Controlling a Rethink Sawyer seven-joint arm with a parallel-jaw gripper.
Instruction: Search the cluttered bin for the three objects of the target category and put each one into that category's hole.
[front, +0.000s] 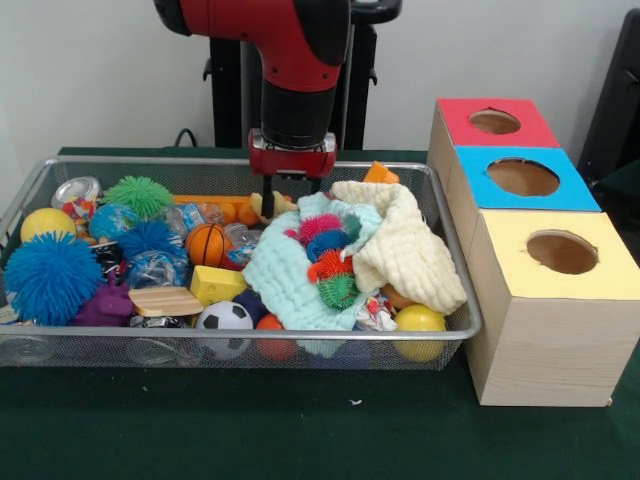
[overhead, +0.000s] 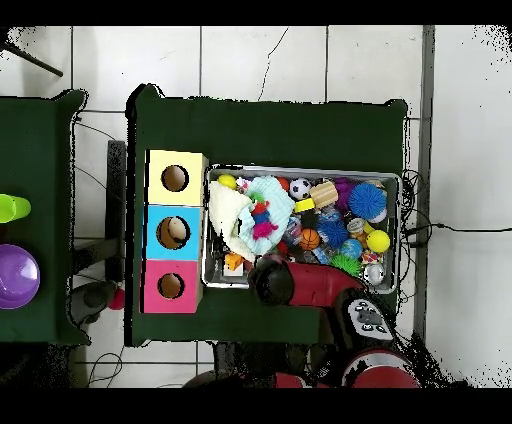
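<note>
On the left of the wire bin (front: 30, 190) lay a big blue spiky ball (front: 50, 277), a yellow ball (front: 45, 222) and a green spiky ball (front: 140, 195). Toward the middle sat a small basketball (front: 206, 243), a wooden block (front: 165, 301) and a little football (front: 224, 318). The hand (front: 288, 197) hung low over the bin's far middle, just left of the pale blue cloth (front: 280, 280); it was open, and nothing showed in it. Right of centre, small spiky toys (front: 328, 262) lay on that cloth, a cream cloth (front: 405, 250) bunched beside them. Which category was wanted was not evident. On the bench (front: 300, 430), right of the bin, stood the red (front: 495, 122), blue (front: 523, 177) and yellow (front: 562, 252) holes. The step looked like searching. Next would be choosing an object, settling over it and closing cleanly without snagging cloth.
</note>
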